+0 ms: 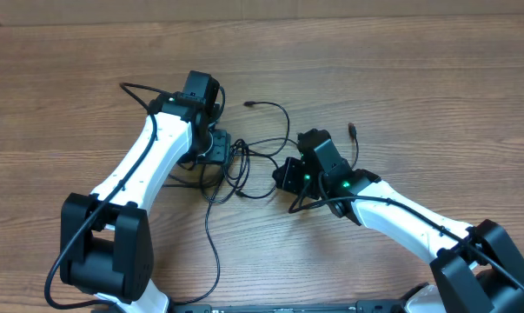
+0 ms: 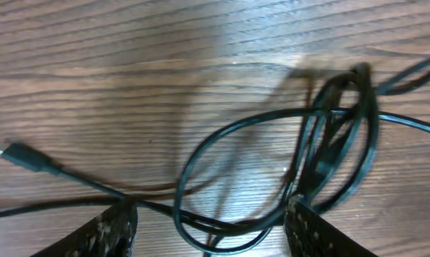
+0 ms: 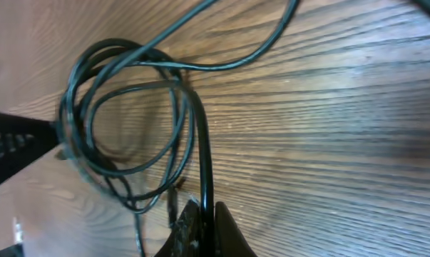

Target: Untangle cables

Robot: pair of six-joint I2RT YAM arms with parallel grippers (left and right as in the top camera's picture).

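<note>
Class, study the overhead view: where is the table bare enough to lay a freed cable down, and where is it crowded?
Bare: the far strip of table beyond both arms, and the left side outside the left arm. Crowded: the middle, where the cables tangle between the arms.

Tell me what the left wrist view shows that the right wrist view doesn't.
Only left wrist: a silver-tipped plug lying off to one side. Only right wrist: the right tool pinched shut on a strand below a coil of several turns. Both: the left tool, and black cables on the wood-grain table.
</note>
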